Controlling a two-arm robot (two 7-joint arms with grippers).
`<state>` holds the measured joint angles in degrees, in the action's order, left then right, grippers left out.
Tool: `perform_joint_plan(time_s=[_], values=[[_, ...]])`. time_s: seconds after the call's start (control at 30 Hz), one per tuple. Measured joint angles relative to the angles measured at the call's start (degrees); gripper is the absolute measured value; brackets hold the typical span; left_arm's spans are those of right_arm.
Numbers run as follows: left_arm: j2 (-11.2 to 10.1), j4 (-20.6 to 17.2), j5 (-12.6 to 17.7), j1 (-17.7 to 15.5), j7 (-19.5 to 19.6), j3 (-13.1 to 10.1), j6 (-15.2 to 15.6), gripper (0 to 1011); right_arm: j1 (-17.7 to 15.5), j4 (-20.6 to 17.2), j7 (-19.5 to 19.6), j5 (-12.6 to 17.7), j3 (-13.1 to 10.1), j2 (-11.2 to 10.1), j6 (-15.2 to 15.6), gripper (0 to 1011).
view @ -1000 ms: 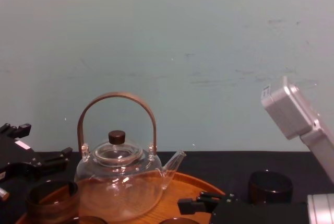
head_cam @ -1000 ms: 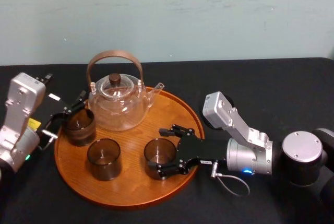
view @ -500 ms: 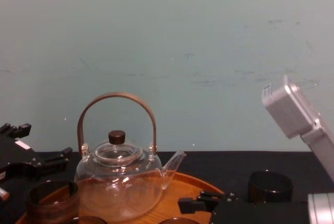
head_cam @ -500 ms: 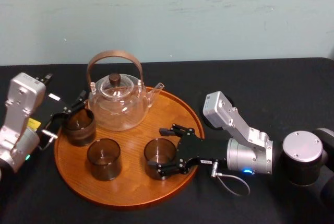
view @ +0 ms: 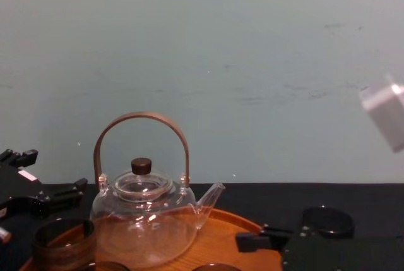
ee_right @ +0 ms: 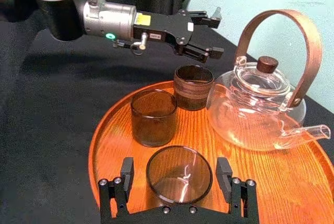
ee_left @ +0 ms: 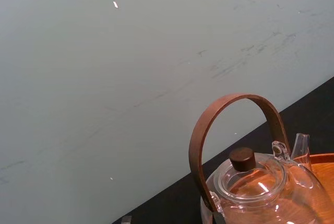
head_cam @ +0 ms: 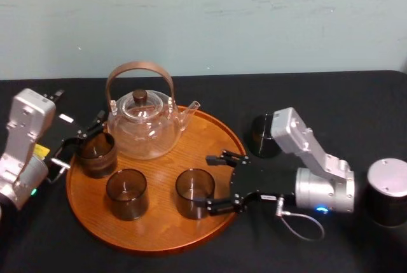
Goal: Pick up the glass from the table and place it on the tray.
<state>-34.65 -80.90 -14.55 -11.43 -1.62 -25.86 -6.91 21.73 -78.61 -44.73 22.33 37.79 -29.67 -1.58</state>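
Note:
A smoky brown glass stands upright on the round wooden tray, near its right front. My right gripper is open at that glass's right side. Its fingers flank the glass with a gap on each side. Two more glasses stand on the tray's left part. Another dark glass stands on the black table just right of the tray. My left gripper is open at the tray's left edge, beside the far-left glass.
A glass teapot with a tall brown hoop handle takes up the back of the tray, its spout pointing right. The black table runs back to a pale green wall.
My right arm has moved slightly to the right and up, its fingers still flanking the glass, which stays on the tray. The dark glass on the table behind it has come into view. The left arm is still.

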Motion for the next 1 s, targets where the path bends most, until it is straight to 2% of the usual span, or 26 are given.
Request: perform_joint_plan(time_s=[0.3, 0.43, 0.53, 0.57, 0.6, 0.73, 0.83, 1.0], values=[[0.0, 0.0, 0.0, 0.0, 0.0, 0.0, 0.0, 1001, -3.2, -5.2, -1.4, 3.3, -2.2, -5.6, -0.4, 1002], [0.0, 0.0, 0.0, 0.0, 0.0, 0.0, 0.0, 1001, -4.2, -6.6, -1.9, 4.4, -2.9, -7.5, -1.0, 1002], [0.0, 0.0, 0.0, 0.0, 0.0, 0.0, 0.0, 1001, -5.6, -8.2, -2.4, 5.6, -4.1, -9.5, -1.9, 1002], [0.0, 0.0, 0.0, 0.0, 0.0, 0.0, 0.0, 1001, -6.6, -9.2, -2.4, 6.5, -5.0, -10.8, -2.5, 1003], [0.0, 0.0, 0.0, 0.0, 0.0, 0.0, 0.0, 1001, -6.6, -9.2, -2.4, 6.5, -5.0, -10.8, -2.5, 1002], [0.0, 0.0, 0.0, 0.0, 0.0, 0.0, 0.0, 1002, -8.9, -11.1, -1.6, 8.3, -7.4, -13.1, -3.8, 1002], [0.0, 0.0, 0.0, 0.0, 0.0, 0.0, 0.0, 1001, -10.0, -11.6, -0.5, 8.9, -8.6, -13.8, -4.1, 1002], [0.0, 0.0, 0.0, 0.0, 0.0, 0.0, 0.0, 1002, -12.7, -12.2, 3.9, 10.3, -11.8, -14.3, -3.3, 1002]])
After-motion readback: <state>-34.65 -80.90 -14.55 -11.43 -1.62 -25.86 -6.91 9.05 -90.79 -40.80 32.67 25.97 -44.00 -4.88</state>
